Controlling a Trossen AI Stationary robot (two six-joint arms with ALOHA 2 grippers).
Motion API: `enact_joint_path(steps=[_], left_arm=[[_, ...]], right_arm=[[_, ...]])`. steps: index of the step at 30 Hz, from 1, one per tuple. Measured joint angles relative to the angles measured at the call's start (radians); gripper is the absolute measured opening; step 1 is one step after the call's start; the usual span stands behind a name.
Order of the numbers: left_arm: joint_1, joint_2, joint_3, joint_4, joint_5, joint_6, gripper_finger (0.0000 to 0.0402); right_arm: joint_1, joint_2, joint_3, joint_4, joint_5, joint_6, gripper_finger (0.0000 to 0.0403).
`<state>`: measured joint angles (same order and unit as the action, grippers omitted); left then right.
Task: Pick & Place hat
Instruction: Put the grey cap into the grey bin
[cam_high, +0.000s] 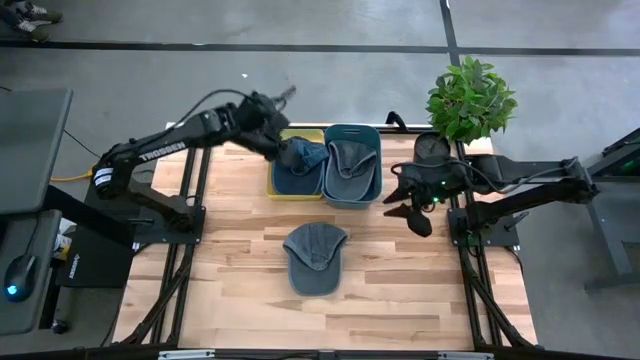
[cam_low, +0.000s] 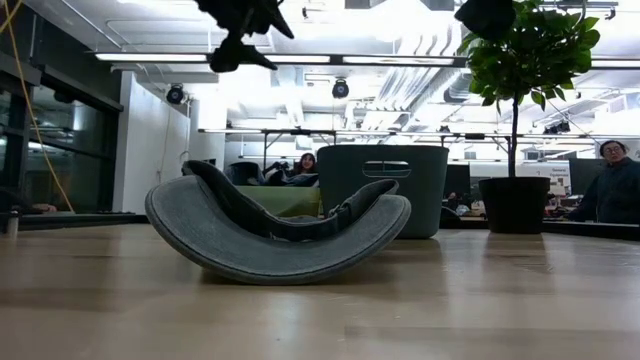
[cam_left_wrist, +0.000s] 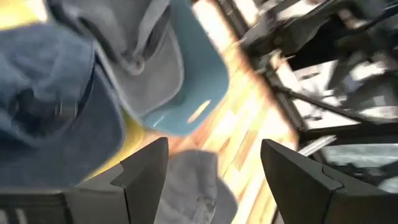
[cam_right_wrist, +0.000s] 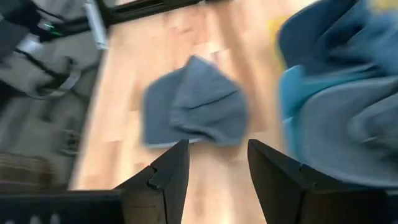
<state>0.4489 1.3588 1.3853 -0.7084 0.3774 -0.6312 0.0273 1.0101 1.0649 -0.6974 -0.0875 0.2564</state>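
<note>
Looking down on your light wooden slatted table (cam_high: 240, 270), you find a grey fabric baseball cap (cam_high: 314, 257) lying upside down near the middle, free of both arms; from table height the same cap (cam_low: 278, 235) rocks on its crown with the brim curled upward. Behind it, at the far edge, stand two containers side by side and touching: a yellow shallow tray (cam_high: 281, 189) on the left carrying a dark blue denim cap (cam_high: 303, 160), and a teal plastic bin (cam_high: 352, 194) on the right with a grey cap (cam_high: 350, 158) inside. Your left gripper (cam_high: 290, 154) hangs over the yellow tray, well above the blue cap; its wrist camera shows the two dark fingers (cam_left_wrist: 144, 169) spread with nothing between them, the blue cap (cam_left_wrist: 56, 106) and teal bin (cam_left_wrist: 205, 74) beyond. Your right gripper (cam_high: 412, 212) hovers right of the teal bin, above bare wood, well apart from the middle cap; its fingers (cam_right_wrist: 171, 167) stand parted and empty, with the grey cap (cam_right_wrist: 194, 110) on the boards ahead of them. A green leafy plant in a dark pot (cam_high: 470, 98) sits at the far right corner; in the room behind, a seated person (cam_low: 302, 168) shows beyond the cap, and another person (cam_low: 612, 190) at the right edge.
</note>
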Motion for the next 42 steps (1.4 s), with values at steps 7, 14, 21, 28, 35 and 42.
enact_joint_path(steps=[7, 14, 21, 28, 35, 42], left_arm=[[-0.242, 0.001, 0.000, -0.046, -0.229, -0.169, 0.0254], [-0.484, 0.002, -0.062, -0.071, -0.485, -0.454, 0.0254], [-0.707, 0.005, -0.194, -0.014, -0.598, -0.826, 0.0254], [-0.806, 0.050, -0.288, 0.092, -0.668, -1.149, 0.0254], [-0.822, 0.139, -0.301, 0.081, -0.621, -1.293, 0.0254], [-0.822, 0.231, -0.301, 0.078, -0.592, -1.377, 0.0254]], right_arm=[[0.000, 0.032, 0.000, -0.026, -0.099, 0.125, 0.0156], [0.000, 0.031, 0.000, -0.084, -0.087, 0.126, 0.0156], [0.000, 0.031, 0.000, -0.094, -0.077, 0.088, 0.0158], [0.000, 0.030, 0.000, -0.104, -0.056, 0.049, 0.0157], [0.000, 0.030, 0.000, -0.123, -0.015, 0.031, 0.0156], [0.000, 0.030, 0.000, -0.141, -0.011, 0.030, 0.0156]])
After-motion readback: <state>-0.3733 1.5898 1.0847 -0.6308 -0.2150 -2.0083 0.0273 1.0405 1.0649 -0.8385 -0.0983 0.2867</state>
